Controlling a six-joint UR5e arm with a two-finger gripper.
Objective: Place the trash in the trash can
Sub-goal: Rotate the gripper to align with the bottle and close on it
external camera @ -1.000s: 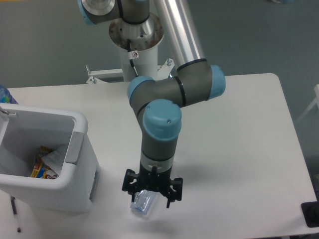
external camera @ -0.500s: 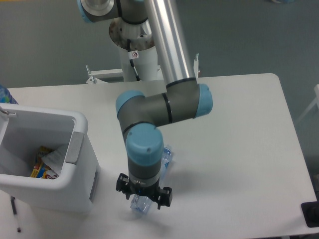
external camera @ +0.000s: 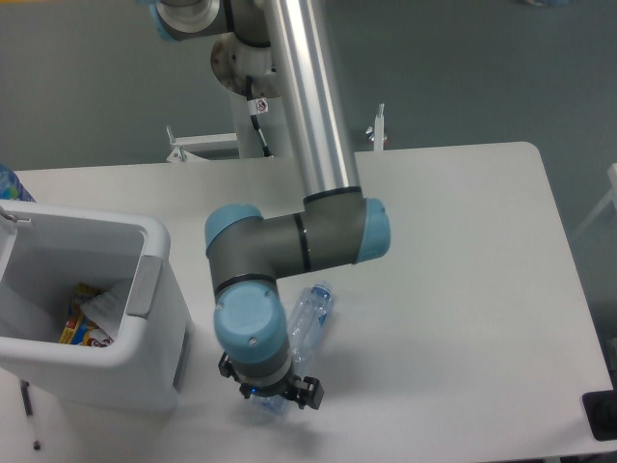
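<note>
Far left: white trash can (external camera: 159, 289), open-topped, grey tab on its right wall, already holding some colourful packaging and a pale wrapper at the bottom. Standing on the white table (external camera: 463, 289), near the front-left corner.

Just right of the can: gripper (external camera: 267, 394), pointing straight down at the table, shifted leftward and lower over the last second, now noticeably closer to the can than a second ago. Beneath it, the near end of the crushed clear bottle (external camera: 262, 409), only a sliver showing under the wrist. Jaw state: open — fingers just showing under the blue wrist joint, bottle barely visible between the black finger mounts. The bottle is resting on the tabletop; its place in the frame hardly changed while the arm swung across.

Slightly right again: the rest of the crushed bluish water bottle (external camera: 310, 318), lying on the table, slanted, cap end up and to the right, newly uncovered as the forearm moved aside. Not in the gripper, not in the can.

Meaning for the task: clear plastic bottle not binned yet. Likely step: closing on the bottle, then carrying it toward the can. Risk: thin, springy plastic, easily slipping from a loose pinch.
</note>
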